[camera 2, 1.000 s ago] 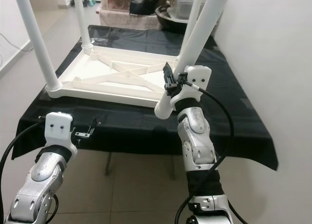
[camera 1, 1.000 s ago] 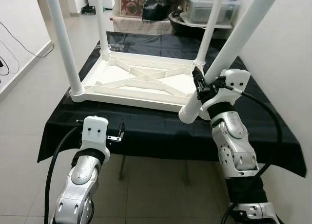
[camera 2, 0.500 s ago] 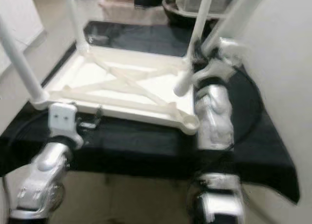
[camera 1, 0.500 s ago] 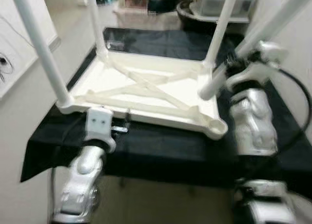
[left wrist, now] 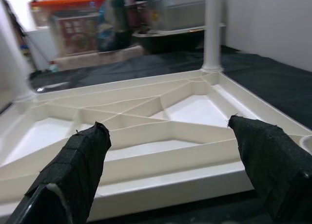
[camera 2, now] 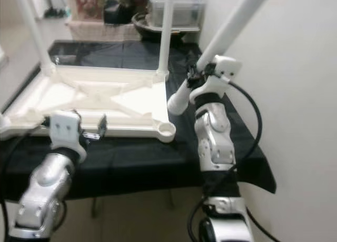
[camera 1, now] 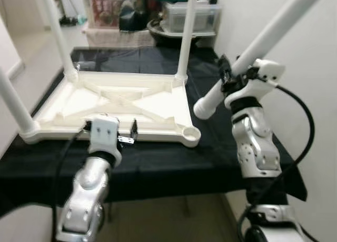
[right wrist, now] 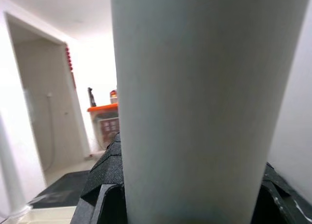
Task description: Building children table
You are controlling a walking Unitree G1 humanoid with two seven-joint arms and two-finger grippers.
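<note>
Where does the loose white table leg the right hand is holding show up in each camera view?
Left eye view: loose table leg slants up on the right, in the right hand.
Right eye view: it runs right of centre from top to middle.
Left wrist view: not in it.
Right wrist view: broad white column down the middle.
Shared landmark: upturned white tabletop on the black cloth.

No readable text, labels, brands or numbers anywhere — the red box (camera 1: 106,3) at the back of the room carries printed graphics, but they are too blurred to make out any words.
</note>
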